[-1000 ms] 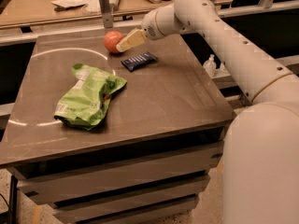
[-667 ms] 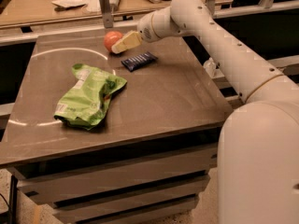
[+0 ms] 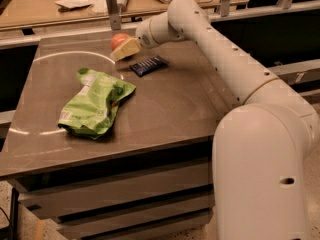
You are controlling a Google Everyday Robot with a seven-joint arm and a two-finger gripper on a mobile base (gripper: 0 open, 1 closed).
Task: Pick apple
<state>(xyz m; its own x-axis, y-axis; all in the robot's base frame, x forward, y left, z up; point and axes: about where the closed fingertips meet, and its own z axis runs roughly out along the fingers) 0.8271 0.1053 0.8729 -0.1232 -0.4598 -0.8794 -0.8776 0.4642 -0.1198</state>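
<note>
The apple (image 3: pixel 118 39) is a small red-orange fruit at the far middle of the grey table (image 3: pixel 165 114). My gripper (image 3: pixel 123 48), with its pale yellowish tip, is at the end of the white arm (image 3: pixel 210 44) that reaches in from the right. It sits right at the apple's near right side and covers the apple's lower part. It does not hold the apple yet.
A dark blue snack bar wrapper (image 3: pixel 148 65) lies just right of the gripper. A crumpled green bag (image 3: pixel 95 104) lies at the table's left middle. A metal post (image 3: pixel 114 6) and a cluttered wooden bench (image 3: pixel 75 4) stand behind the table.
The arm has reached further left and down toward the table. The gripper has closed in on the apple and now overlaps it. The bag and the wrapper have not moved.
</note>
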